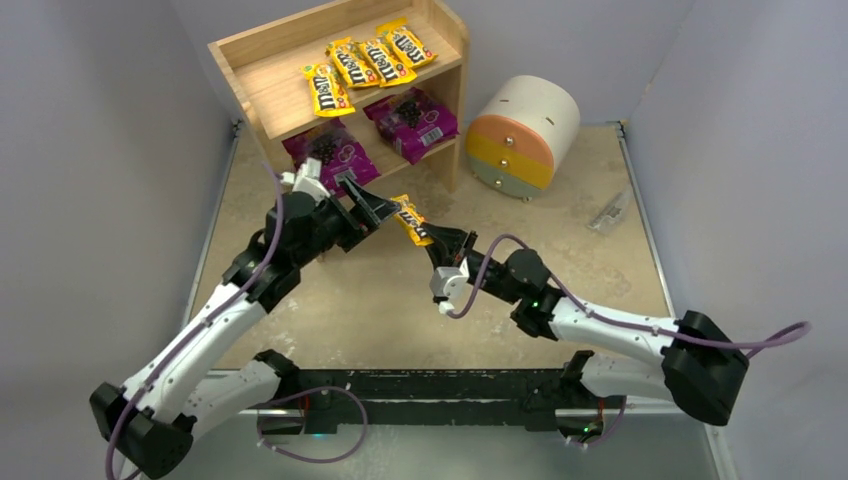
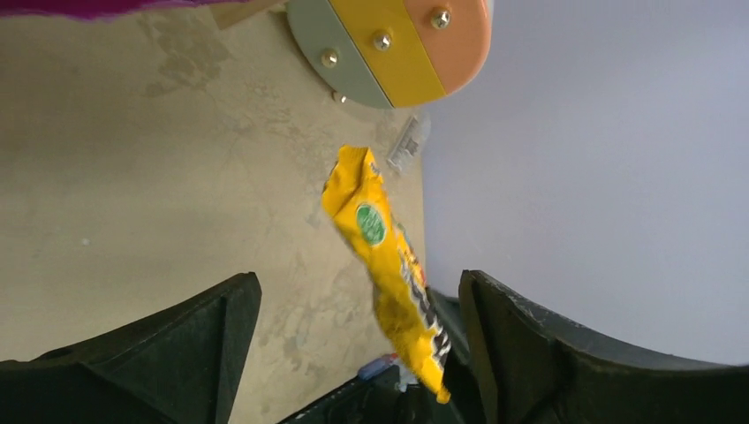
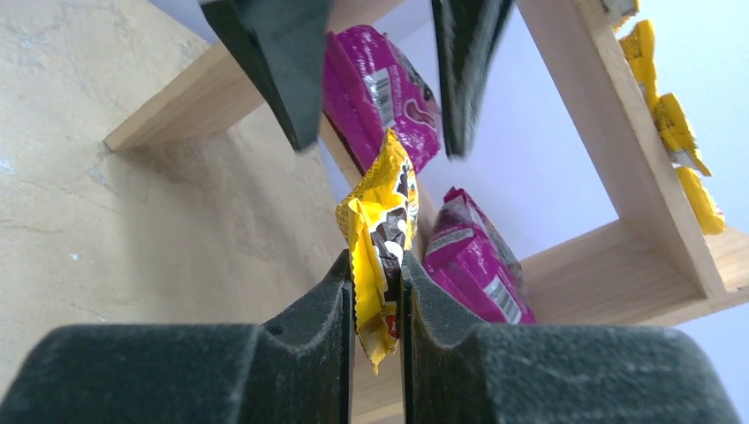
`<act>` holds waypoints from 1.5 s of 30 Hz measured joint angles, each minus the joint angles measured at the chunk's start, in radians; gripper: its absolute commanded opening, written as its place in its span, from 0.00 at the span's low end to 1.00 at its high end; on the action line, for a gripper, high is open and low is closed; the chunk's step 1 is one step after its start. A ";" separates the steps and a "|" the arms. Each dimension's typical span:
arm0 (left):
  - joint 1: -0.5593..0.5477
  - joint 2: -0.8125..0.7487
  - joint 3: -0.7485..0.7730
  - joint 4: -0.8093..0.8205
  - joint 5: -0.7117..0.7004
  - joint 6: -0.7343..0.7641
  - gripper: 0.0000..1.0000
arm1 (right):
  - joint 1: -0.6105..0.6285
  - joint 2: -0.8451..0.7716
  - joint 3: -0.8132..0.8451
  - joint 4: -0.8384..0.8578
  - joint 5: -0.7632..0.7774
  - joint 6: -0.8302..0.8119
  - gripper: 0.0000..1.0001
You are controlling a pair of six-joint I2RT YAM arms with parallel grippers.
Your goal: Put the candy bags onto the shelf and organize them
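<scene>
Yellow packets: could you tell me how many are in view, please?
5. Four packets lie in a row on the top tier of the shelf; the fifth packet is clamped in the right gripper, in front of the shelf. None appears hidden.

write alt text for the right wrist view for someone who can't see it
The right claw pinches a yellow candy packet upright by its lower end. Just beyond, the left claw is open on either side of the packet's top, with two magenta bags on the wooden shelf behind.
</scene>
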 measured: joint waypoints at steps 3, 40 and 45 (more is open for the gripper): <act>0.000 -0.106 0.000 -0.056 -0.076 0.091 0.90 | 0.000 -0.038 0.042 -0.080 0.041 0.007 0.11; 0.000 -0.450 -0.103 -0.439 -0.456 0.379 0.95 | 0.100 0.654 1.464 -0.748 0.041 0.032 0.15; 0.000 -0.461 -0.112 -0.449 -0.465 0.379 0.96 | 0.102 0.734 1.589 -0.770 0.062 -0.001 0.17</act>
